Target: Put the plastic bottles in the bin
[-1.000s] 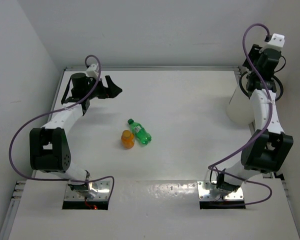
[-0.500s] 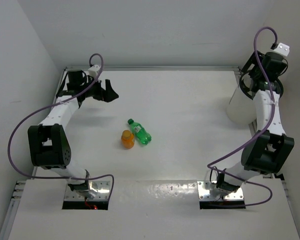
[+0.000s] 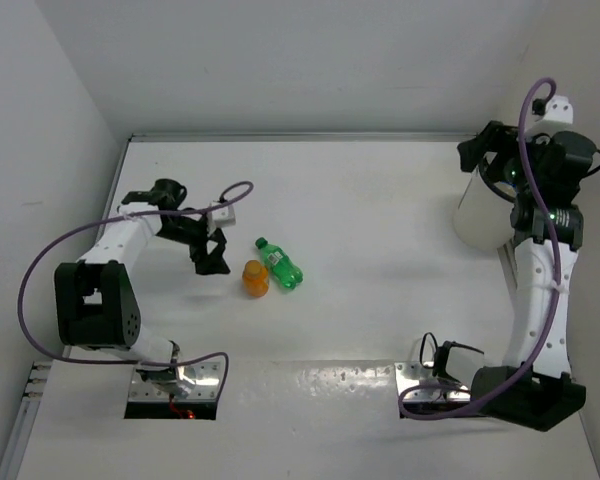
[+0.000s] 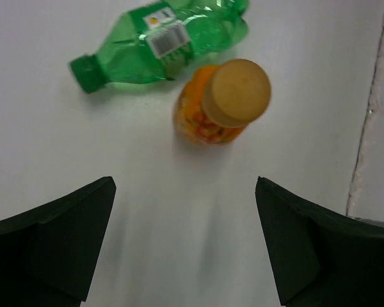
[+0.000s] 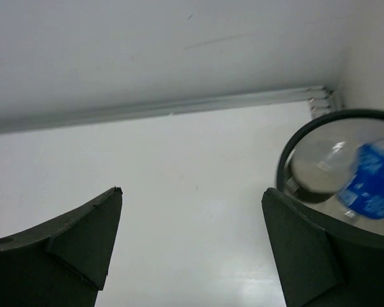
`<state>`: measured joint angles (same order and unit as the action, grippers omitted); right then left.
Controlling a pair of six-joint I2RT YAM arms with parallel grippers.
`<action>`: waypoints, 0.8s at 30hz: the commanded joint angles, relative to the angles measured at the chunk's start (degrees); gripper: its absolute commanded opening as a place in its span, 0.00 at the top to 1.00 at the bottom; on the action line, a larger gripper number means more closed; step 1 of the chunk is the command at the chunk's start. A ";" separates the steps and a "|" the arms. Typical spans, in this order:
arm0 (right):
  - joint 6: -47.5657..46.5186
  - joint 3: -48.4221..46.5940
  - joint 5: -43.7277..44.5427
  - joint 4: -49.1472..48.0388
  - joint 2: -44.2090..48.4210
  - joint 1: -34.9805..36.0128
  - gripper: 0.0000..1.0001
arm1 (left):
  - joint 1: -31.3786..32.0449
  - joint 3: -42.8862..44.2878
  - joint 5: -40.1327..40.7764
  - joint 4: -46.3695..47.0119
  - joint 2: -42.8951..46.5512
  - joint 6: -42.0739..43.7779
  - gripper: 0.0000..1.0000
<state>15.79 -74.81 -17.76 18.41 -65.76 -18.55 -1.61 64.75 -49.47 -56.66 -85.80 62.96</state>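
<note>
Plastic bottles, centre of the top view: two.
- green bottle point(image 3: 279, 265): one
- orange bottle point(image 3: 256, 278): one

Plastic bottles inside the bin, right edge of the right wrist view: one countable, a clear bottle with a blue label point(image 5: 371, 185). The clear shapes beside it cannot be counted.

White bin point(image 3: 475, 215), right of the top view: one.

Grippers: two, the left gripper point(image 4: 184, 185) and the right gripper point(image 5: 192, 192).

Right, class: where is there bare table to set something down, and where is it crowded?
Bare: the wide stretch between the green bottle and the bin. Crowded: the orange bottle beside the green one, with the left gripper close.
</note>
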 commanded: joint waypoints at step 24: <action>-10.52 4.58 -4.83 17.53 2.04 9.75 0.12 | 19.70 -17.55 1.23 26.08 1.24 -7.32 0.03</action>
<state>6.81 -70.59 -23.75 36.45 -64.64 -9.80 15.53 48.80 -45.47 -32.64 -85.41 56.29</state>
